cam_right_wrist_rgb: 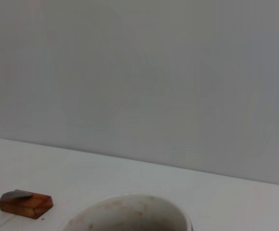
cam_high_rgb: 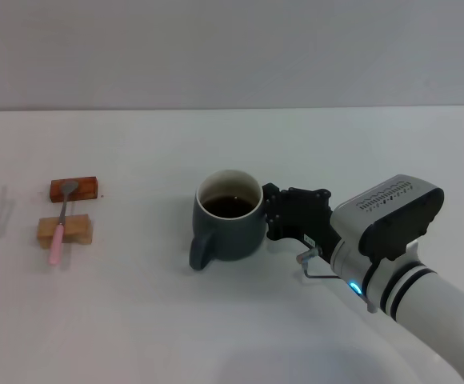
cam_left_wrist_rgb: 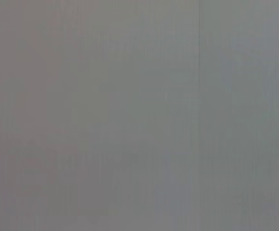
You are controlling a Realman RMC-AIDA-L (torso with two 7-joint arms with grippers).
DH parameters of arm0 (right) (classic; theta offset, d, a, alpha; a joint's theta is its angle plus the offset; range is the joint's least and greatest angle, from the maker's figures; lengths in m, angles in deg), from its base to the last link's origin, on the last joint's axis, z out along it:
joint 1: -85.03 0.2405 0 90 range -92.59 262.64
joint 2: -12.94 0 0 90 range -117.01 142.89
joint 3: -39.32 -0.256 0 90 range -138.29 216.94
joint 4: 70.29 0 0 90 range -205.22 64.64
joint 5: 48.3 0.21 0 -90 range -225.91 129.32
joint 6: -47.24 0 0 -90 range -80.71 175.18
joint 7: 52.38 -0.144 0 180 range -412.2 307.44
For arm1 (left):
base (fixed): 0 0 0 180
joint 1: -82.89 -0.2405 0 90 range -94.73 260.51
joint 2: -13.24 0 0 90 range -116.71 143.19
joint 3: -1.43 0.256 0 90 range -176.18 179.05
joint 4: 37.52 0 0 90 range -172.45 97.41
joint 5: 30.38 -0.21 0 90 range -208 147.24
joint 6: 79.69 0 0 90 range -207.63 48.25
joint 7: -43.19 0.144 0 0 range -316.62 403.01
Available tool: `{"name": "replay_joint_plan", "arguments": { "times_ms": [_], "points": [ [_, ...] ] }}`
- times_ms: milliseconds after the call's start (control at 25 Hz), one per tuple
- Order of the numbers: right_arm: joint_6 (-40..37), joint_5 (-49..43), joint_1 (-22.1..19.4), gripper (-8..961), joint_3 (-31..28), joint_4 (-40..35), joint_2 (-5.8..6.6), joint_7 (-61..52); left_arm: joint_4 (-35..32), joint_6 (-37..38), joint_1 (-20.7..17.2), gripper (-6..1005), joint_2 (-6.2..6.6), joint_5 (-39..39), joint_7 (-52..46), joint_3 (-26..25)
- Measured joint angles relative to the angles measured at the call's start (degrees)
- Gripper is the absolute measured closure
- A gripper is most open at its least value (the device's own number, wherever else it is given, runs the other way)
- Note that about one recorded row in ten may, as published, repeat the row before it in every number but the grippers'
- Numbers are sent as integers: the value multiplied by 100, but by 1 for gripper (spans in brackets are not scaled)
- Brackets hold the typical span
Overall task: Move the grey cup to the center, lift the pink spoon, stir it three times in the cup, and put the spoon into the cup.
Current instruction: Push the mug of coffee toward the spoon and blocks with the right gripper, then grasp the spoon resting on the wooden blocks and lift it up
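White tabletop and a pale grey wall are filling the head view, with the cup (cam_high_rgb: 230, 218) sitting near the middle of the table (cam_high_rgb: 216, 320), dark liquid showing inside and its handle pointing toward the robot and a little to its left. The right gripper (cam_high_rgb: 274, 214) is pressing in at the cup's right side, one black finger (cam_high_rgb: 270, 197) lying against the wall near the rim; the claw is not clenched on the wall, only pushing against it, though whether it is shut I cannot tell from here. Well apart on the left, the spoon (cam_high_rgb: 62, 226) is lying across two blocks, its bowl on the red-brown block (cam_high_rgb: 74, 189) and its pink handle over the tan block (cam_high_rgb: 65, 232), so the handle end is hanging clear of the table. The left arm is not showing in this view. The left wrist view is giving only flat grey, nothing of the task in it. The right wrist view is looking over the cup's cream rim (cam_right_wrist_rgb: 130, 211) toward the red-brown block (cam_right_wrist_rgb: 26, 204), where the spoon's bowl (cam_right_wrist_rgb: 12, 196) is resting, and it is showing no fingers. Judging by this, the cup placement is looking nearly finished; doing it well means keeping the cup level so the liquid is not slopping, then backing the fingers straight away from the wall without dragging it or tipping it toward the handle.
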Motion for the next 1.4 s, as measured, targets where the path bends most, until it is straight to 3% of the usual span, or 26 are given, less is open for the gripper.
{"name": "replay_joint_plan", "arguments": {
  "times_ms": [440,800,1000,1200,1400],
  "points": [
    [-41,-209,-26,954,-17,-13,-2,0,0,8,-32,185,0,1,0,9],
    [-1938,-245,-793,954,-291,-620,15,12,0,28,-83,186,-1,-1,0,9],
    [-2875,-236,-1255,953,-922,-1069,14,20,1,87,-148,185,-6,-1,0,29],
    [-3783,-73,-1660,953,-1774,-1502,-1,407,7,112,-227,185,-4,-11,-85,272],
    [-4091,545,-1811,954,-1964,-1558,13,697,9,161,-360,185,-12,-7,-152,770]
  ]
}}
